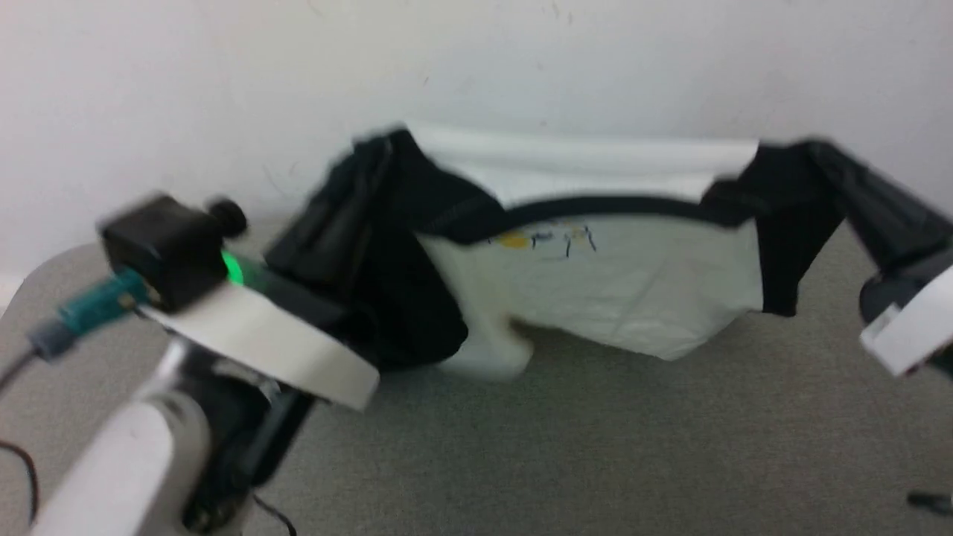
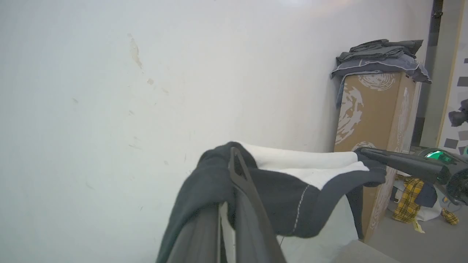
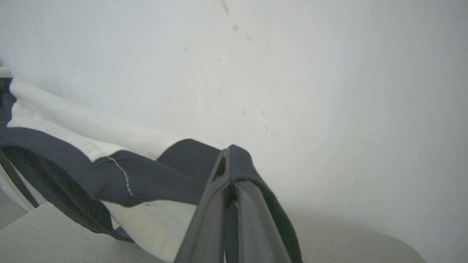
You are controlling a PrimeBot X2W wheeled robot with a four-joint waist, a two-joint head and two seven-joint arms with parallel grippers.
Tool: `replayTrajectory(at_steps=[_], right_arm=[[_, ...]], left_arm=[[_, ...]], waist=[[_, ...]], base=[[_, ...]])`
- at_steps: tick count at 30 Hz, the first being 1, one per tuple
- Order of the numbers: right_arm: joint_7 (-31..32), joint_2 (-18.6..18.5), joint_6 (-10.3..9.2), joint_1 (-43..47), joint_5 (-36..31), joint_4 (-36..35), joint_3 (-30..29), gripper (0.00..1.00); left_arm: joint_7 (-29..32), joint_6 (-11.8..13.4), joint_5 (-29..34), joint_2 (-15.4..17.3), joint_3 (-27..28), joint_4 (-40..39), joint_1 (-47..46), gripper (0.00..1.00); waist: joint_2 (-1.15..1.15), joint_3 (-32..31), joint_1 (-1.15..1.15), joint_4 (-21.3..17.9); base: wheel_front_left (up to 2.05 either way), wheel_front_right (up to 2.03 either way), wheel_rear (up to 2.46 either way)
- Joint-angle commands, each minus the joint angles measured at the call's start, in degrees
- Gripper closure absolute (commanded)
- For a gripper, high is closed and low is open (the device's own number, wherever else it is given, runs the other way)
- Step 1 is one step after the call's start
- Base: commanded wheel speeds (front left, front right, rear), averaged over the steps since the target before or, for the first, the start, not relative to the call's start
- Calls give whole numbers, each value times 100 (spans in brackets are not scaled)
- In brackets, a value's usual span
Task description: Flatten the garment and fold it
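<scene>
soft white long-sleeved shirt with black sleeves (image 1: 633, 283) hangs spread; left gripper (image 2: 235, 160), right gripper (image 3: 226, 159) each pinched tight on its black shoulders.

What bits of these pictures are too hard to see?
Head view: the print on the shirt is too blurred to read.
Left wrist view: the shirt wraps the left gripper, hiding how much it pinches.
Right wrist view: same for the right gripper; the bottom edge cuts off the shirt.
</scene>
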Motion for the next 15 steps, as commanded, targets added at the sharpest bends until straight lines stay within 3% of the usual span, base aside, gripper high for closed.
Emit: replayTrajectory(at_steps=[1,8,15], right_arm=[[70,-17,-5,-431,80,2,2,100],[231,-242,-5,-1684,60,352,149,100],[9,-464,-5,-2742,31,1004,504,100]], left_arm=[[67,5,-4,64,181,-29,-405,100],[290,-17,1,208,573,284,-1423,100],[552,-154,10,347,662,810,-2235,100]], waist=[[-1,-102,0,-88],[-1,-138,0,-142],[-1,104,0,-158]], base=[[0,0,0],[0,0,0],[0,0,0]])
